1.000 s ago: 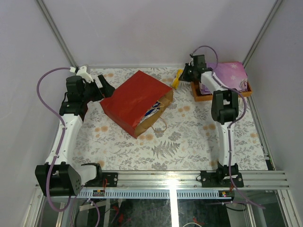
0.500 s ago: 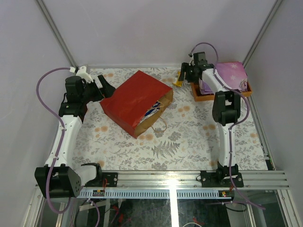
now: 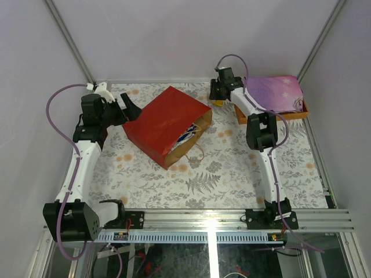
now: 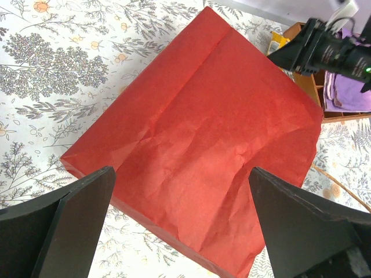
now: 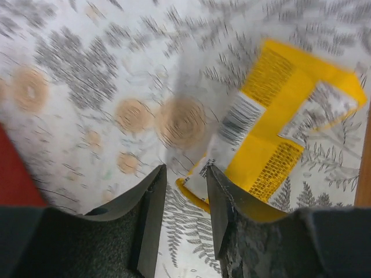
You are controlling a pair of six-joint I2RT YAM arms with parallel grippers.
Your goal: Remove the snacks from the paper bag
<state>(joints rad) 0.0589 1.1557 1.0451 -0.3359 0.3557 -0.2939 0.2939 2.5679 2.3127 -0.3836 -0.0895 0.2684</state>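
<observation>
Left fingers (image 4: pixel 81 214) spread wide above the red paper bag (image 4: pixel 220 133). Right fingers (image 5: pixel 149 220) stand slightly apart, gripping nothing. A yellow snack packet (image 5: pixel 272 150) lies on the tabletop (image 5: pixel 87 87) just beyond their tips.

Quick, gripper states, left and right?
Left gripper: wide open, empty, above the red paper bag.
Right gripper: slightly open, holding nothing; yellow packet lies loose beneath its fingertips.

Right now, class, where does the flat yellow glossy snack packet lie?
Top view: the yellow packet lies far back, right of centre, between the red paper bag and the orange-brown wooden tray, under the right gripper.
</observation>
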